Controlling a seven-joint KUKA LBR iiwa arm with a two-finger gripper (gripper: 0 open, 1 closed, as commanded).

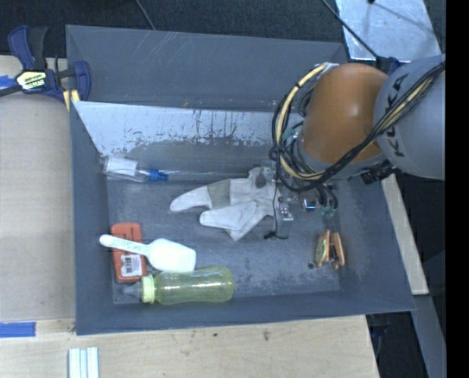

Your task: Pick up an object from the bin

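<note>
In the camera view you had the gripper [278, 225] low over the middle of the bin [218, 69], hanging under the arm's orange cover [340, 120]. It stood at the edge of a crumpled white cloth [226, 203] that lay across the centre of the floor, on the side nearer the arm. You could not tell from this angle whether the claw was released or clenched, nor whether it touched the cloth or hung just above it. Nothing could be seen held in it.

The cloth looked to be your likeliest thing. I judged it light, soft and limp, so it would sag and trail when lifted, and it was not fragile. Your best hold seemed to be the bunched folds right beside the gripper, where the fabric was thickest. The flat tail reaching away toward the far side was thin and might slip out of a pinch.

The other things lay apart from it:
- a small brown and orange object [329, 250] sat near the gripper on the arm's side
- a clear tube with a blue cap [128, 168] lay along the back wall
- a white scoop [159, 252] rested over an orange box [126, 233]
- a yellow-green bottle [191, 286] lay on its side at the front wall

None of them was close enough to be caught up with the cloth.
</note>
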